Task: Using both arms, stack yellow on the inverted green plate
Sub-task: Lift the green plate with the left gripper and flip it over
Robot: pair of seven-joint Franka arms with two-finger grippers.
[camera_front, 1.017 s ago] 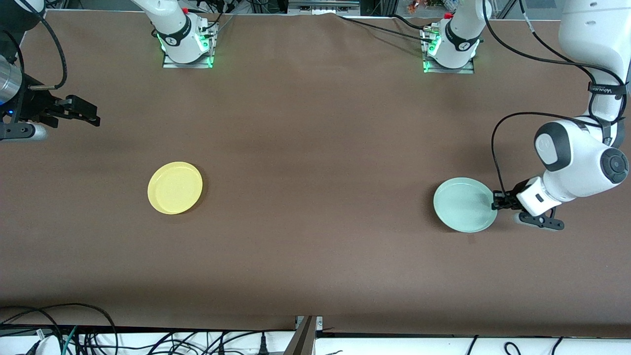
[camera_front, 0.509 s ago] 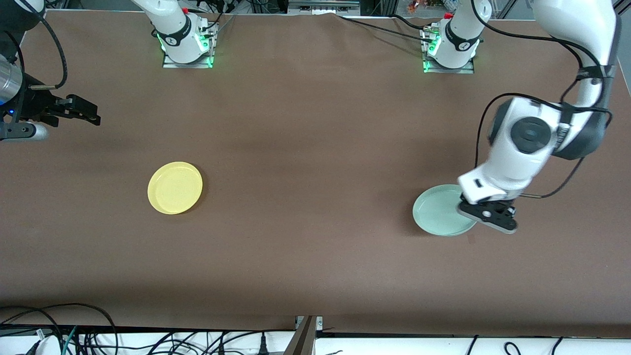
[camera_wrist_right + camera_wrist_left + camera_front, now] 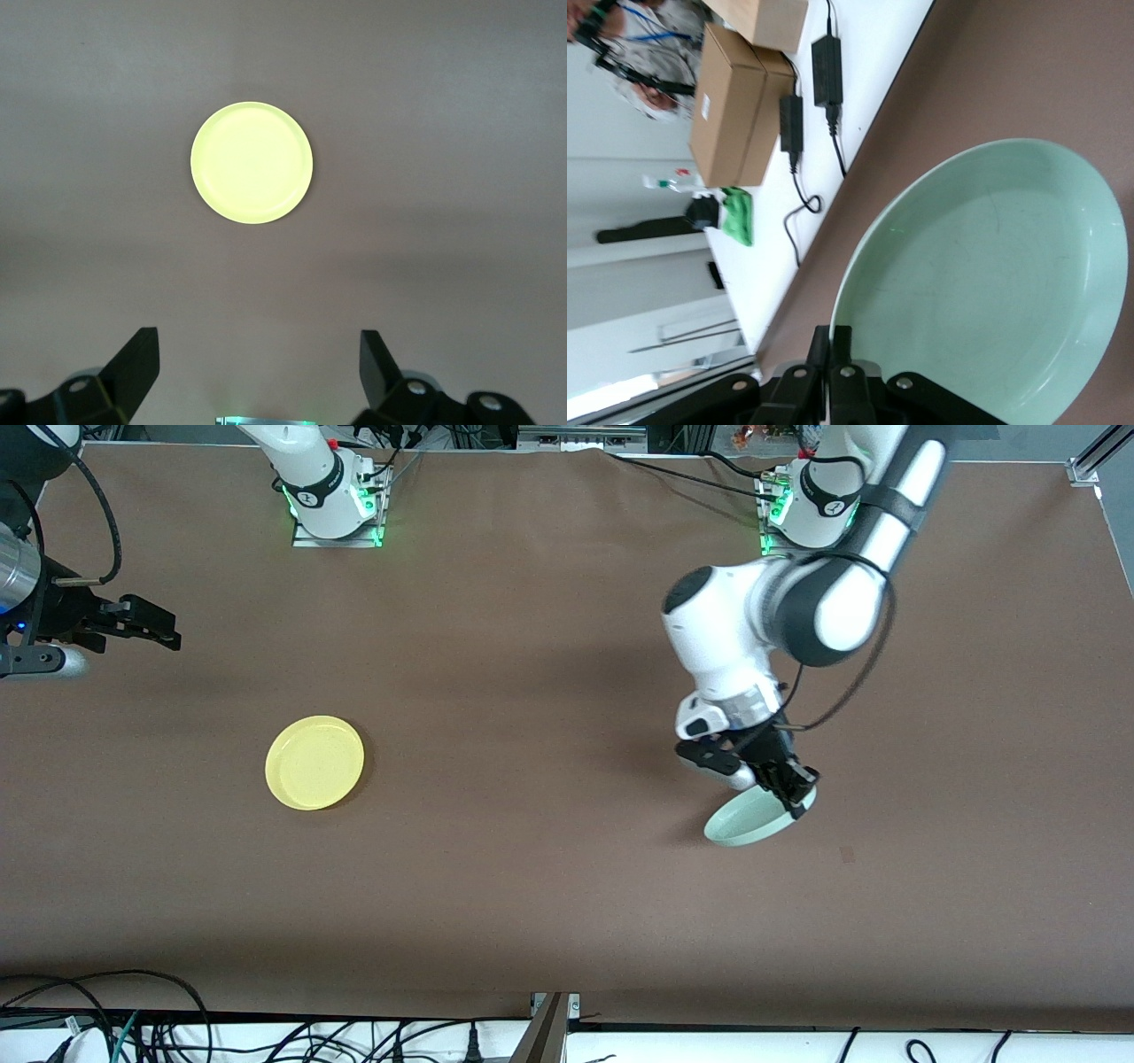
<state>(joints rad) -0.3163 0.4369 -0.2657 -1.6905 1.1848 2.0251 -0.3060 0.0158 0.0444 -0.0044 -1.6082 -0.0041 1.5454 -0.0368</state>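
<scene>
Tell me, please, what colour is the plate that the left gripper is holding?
Pale mint green: the green plate, pinched at its rim by the left gripper, shows best in the left wrist view.

No legible text, label, brand or number on any surface (the box (image 3: 731, 111) in the left wrist view carries an unreadable label).

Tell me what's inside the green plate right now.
Nothing lies in the green plate; its bowl shows bare in the left wrist view. It hangs tilted in the left gripper, pinched at the rim. The small patch of rim under the fingers is covered.
</scene>
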